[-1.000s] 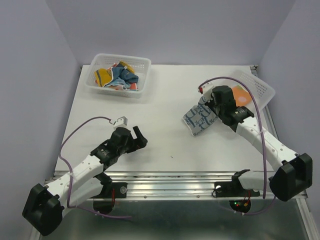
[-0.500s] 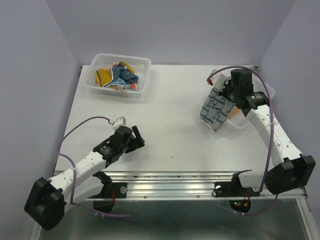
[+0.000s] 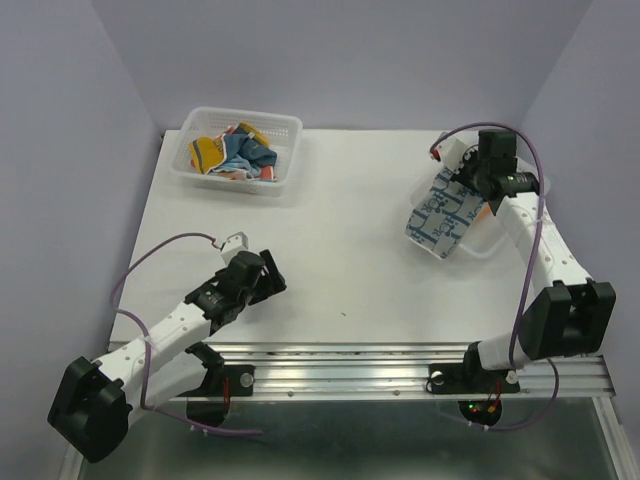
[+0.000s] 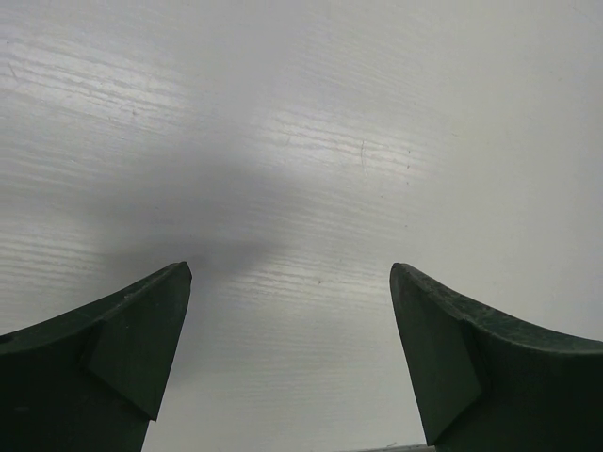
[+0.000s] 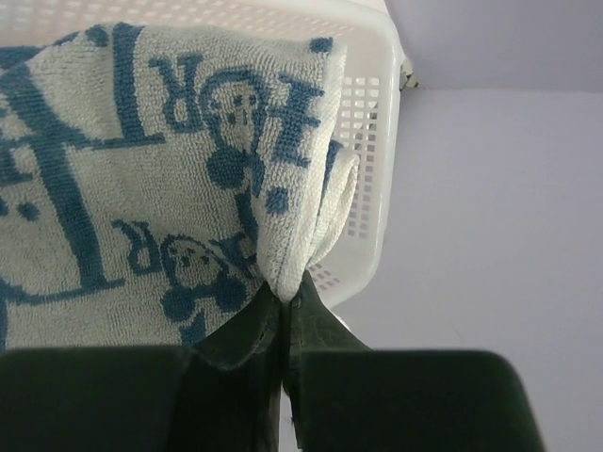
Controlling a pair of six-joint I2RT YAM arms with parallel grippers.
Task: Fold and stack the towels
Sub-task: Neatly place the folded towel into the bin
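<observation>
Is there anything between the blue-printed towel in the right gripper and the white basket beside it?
Nothing visible does. The right gripper is shut on the white towel with blue print, which hangs directly against the right basket and overlaps its left side in the top view.

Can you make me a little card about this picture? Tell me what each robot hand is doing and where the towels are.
Left gripper: open, holding nothing, low over the table
Right gripper: shut, pinching the white-and-blue towel
Held towel: hanging in the air, right by the right basket
Other towels: crumpled together in the left basket, with an orange one in the right basket
</observation>
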